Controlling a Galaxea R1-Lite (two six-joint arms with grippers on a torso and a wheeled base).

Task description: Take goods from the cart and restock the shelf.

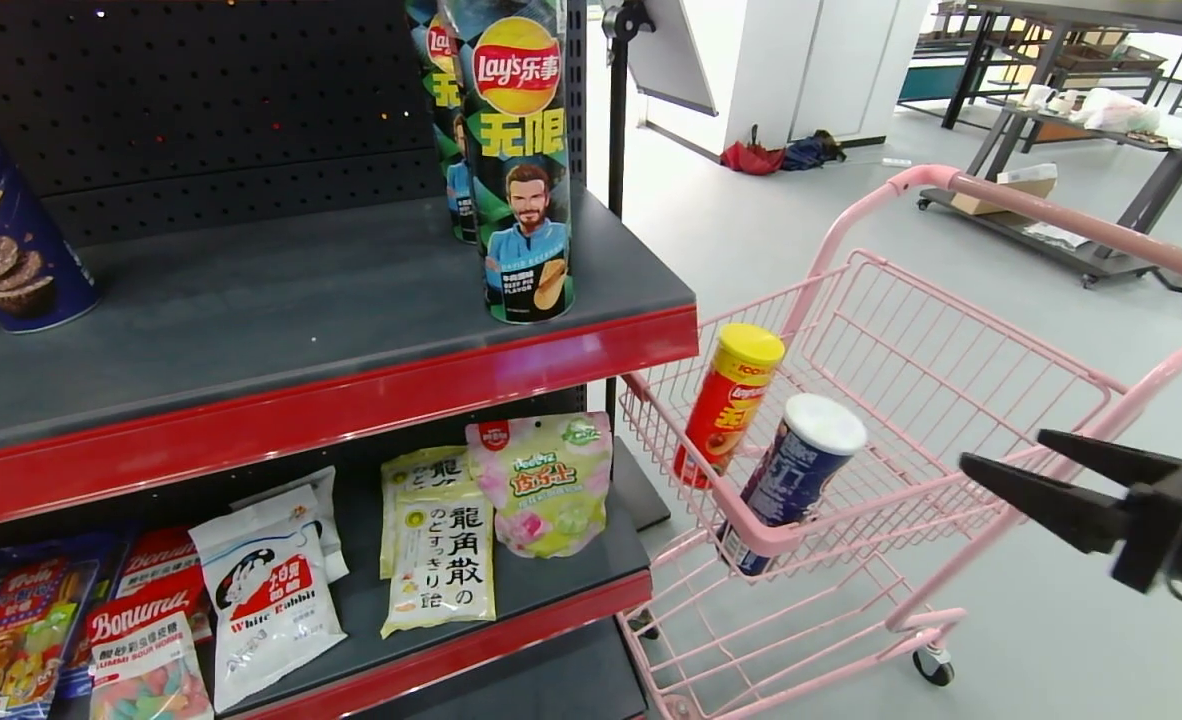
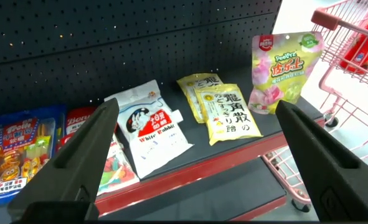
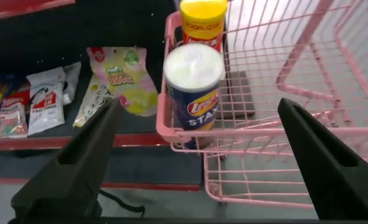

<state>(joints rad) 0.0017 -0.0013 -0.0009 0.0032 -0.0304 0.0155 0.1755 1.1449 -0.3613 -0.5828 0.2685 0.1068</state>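
Observation:
A pink wire cart (image 1: 911, 400) stands right of the shelf unit. Two chip cans lean in its near-left corner: a red one with a yellow lid (image 1: 731, 400) (image 3: 203, 22) and a dark blue one with a white lid (image 1: 796, 470) (image 3: 193, 84). My right gripper (image 1: 1001, 452) (image 3: 196, 149) is open, to the right of the cart's basket and pointing at the blue can, apart from it. My left gripper (image 2: 193, 155) is open in front of the lower shelf (image 2: 233, 152), holding nothing. On the upper shelf (image 1: 301, 300) stand tall green chip cans (image 1: 521, 160) and a blue can (image 1: 6, 240).
The lower shelf holds snack bags: a white candy bag (image 1: 266, 590) (image 2: 152, 127), yellow lozenge packs (image 1: 441, 540) (image 2: 224, 109) and a pale green pouch (image 1: 546, 480) (image 2: 283, 68). Bare grey floor lies around the cart. Metal tables (image 1: 1071, 90) stand far behind.

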